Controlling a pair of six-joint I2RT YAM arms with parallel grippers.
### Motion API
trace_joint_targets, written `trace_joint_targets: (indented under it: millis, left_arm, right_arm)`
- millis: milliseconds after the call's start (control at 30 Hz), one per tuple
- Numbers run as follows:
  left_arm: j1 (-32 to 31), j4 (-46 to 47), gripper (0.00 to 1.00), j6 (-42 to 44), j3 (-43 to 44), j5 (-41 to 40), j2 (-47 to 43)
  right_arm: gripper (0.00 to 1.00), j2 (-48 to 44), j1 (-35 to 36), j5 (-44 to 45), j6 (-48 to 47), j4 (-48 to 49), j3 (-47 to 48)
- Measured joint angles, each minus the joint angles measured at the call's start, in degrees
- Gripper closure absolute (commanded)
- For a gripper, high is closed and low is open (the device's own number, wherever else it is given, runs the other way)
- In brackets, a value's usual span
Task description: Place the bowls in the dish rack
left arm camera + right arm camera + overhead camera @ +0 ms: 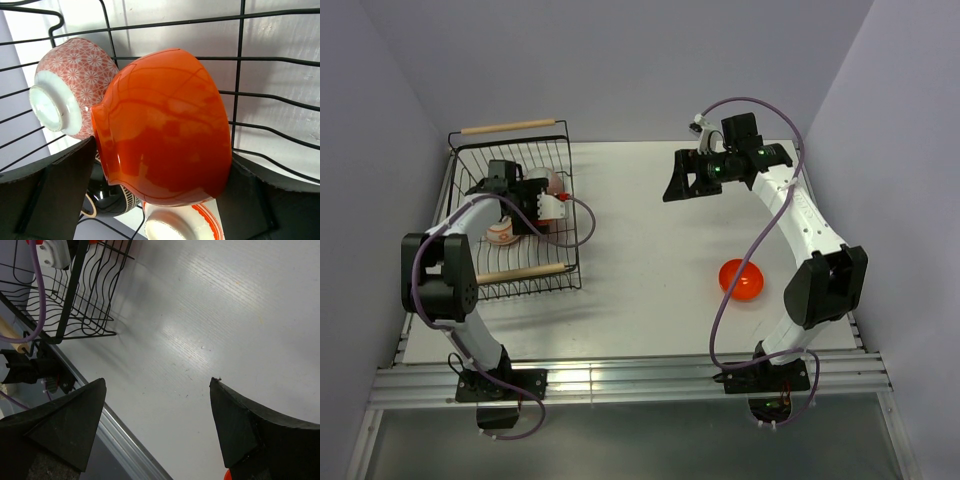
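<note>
The black wire dish rack (525, 270) with wooden rod handles stands at the left. My left gripper (503, 192) is inside it. In the left wrist view my left gripper (162, 150) is open around a plain glossy orange bowl (165, 125), lying on its side between both fingers. A red-and-white patterned bowl (70, 85) leans on the rack wires (240, 75) beside it. A second orange bowl (741, 281) sits on the table at the right. My right gripper (678, 178) is open and empty above the table's middle, also in its wrist view (157, 382).
A white bowl with orange stripes (180, 222) and a black striped bowl (107, 197) lie in the rack under the plain orange bowl. The rack's corner (85, 295) shows in the right wrist view. The table's metal front rail (620, 380) runs between the arm bases.
</note>
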Motion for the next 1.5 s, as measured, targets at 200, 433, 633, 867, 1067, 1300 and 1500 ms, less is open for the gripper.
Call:
trace_joint_targets:
  millis: [200,433,633,867,1067,1300,1500]
  left_arm:
    - [-0.1,-5.0,0.0,0.0,4.2,-0.1,2.3]
    - [-0.4,-11.4,0.01,0.0,9.5,-0.6,4.9]
    - [-0.5,-13.4,0.0,0.7,10.7,-1.0,5.6]
    - [-0.6,-13.3,0.01,1.3,10.4,-1.1,5.5]
    - [-0.6,-5.9,0.01,-1.5,4.7,-1.0,3.1]
    - [-0.8,-3.1,0.01,-2.3,-0.3,-0.2,-0.5]
    - [-0.7,-2.3,0.0,-4.3,-0.5,0.1,-0.6]
  right_arm:
    - [0.09,0.2,0.0,-0.2,-0.4,-0.5,0.3]
    - [0.09,0.6,0.0,-0.3,-0.6,-1.2,1.1]
    - [0.09,0.8,0.0,-0.3,-1.0,-2.1,1.4]
    - [0.09,0.8,0.0,-0.3,-1.0,-2.3,1.8]
    - [0.09,0.8,0.0,-0.3,-1.0,-2.4,1.9]
    - [0.09,0.8,0.0,-0.3,-1.0,-2.4,1.9]
    - [0.09,0.8,0.0,-0.3,-1.0,-2.4,1.9]
